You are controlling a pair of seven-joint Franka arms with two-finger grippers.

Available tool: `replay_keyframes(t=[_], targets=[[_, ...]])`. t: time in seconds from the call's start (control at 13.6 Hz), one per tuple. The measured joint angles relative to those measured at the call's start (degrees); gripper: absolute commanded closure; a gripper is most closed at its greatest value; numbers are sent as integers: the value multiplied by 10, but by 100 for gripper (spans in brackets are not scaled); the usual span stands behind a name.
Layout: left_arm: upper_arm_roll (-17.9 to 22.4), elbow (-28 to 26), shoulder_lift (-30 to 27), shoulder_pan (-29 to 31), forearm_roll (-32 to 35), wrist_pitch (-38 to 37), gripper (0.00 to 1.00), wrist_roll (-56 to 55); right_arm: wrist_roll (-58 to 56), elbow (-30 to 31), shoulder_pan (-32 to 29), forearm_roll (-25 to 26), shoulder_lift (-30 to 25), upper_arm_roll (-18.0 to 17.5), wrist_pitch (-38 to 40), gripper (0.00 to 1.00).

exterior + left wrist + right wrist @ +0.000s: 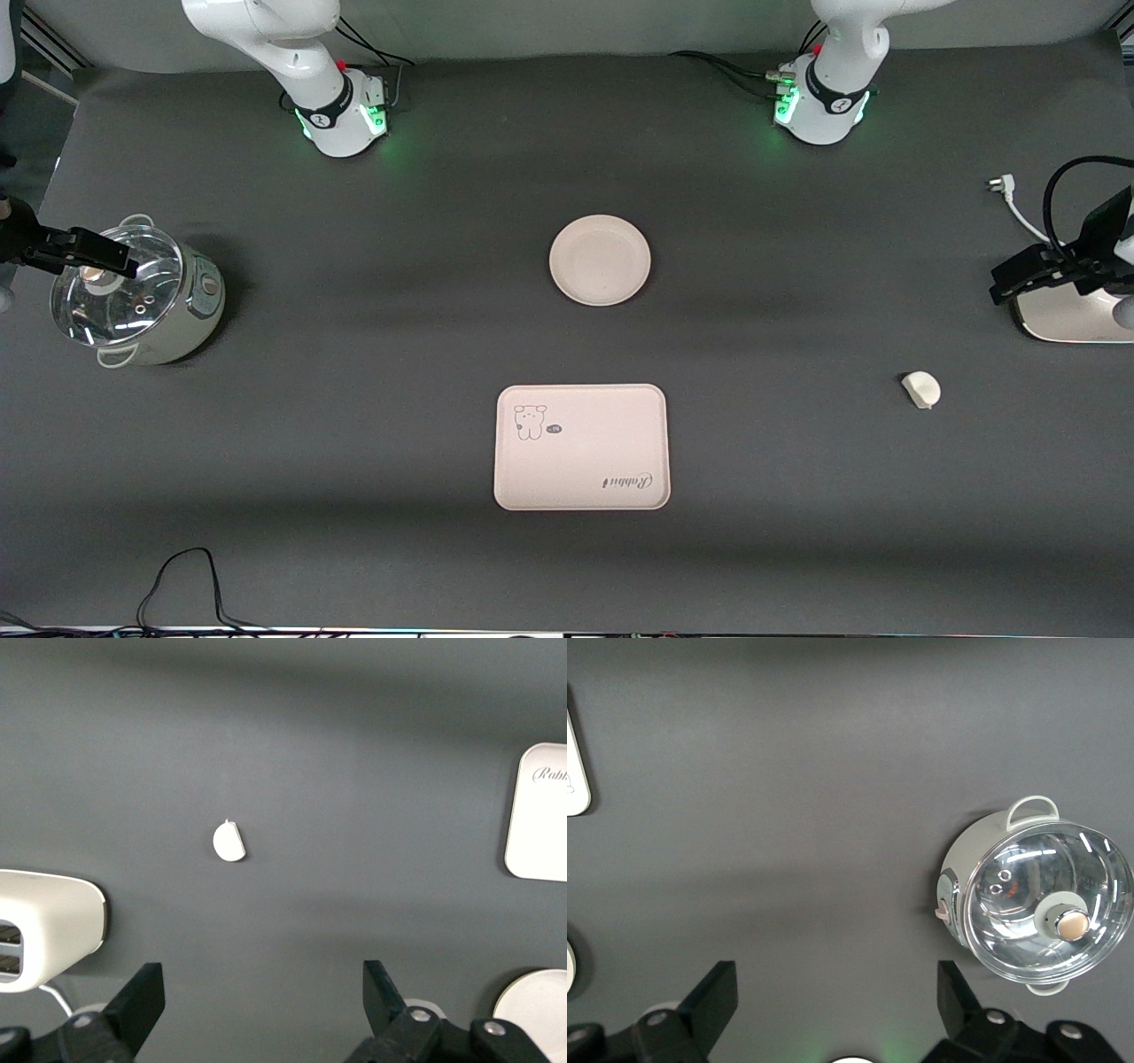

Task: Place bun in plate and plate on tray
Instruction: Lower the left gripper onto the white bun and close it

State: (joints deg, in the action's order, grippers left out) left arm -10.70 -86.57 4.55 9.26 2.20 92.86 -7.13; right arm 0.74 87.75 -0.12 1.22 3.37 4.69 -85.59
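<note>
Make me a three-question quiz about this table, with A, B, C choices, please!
1. Where is the bun?
A. On the plate
B. On the bare table toward the left arm's end
C. On the tray

2. How many plates are there?
A. One
B. Two
C. Three

3. How are the left gripper's jaws?
A. Open and holding nothing
B. Shut on the bun
C. Shut on the plate

Answers:
1. B: the bun lies alone on the dark cloth, away from the plate and the tray.
2. A: only one round plate shows, farther from the front camera than the tray.
3. A: in the left wrist view the jaws stand wide apart with bare table between them.
</note>
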Motion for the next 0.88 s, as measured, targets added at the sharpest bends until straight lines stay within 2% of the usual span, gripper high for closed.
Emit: replay_keyframes(t=[0.29,0.52,0.88], targets=[[3,-14,1,1,1,-3,0,36,0,0,0,-1,0,2,0,0],[11,-73,16,22,1,20,0,40,0,0,0,-2,0,2,0,0],[15,-201,82,45,19,260,1,0,0,0,0,-2,0,3,0,0]])
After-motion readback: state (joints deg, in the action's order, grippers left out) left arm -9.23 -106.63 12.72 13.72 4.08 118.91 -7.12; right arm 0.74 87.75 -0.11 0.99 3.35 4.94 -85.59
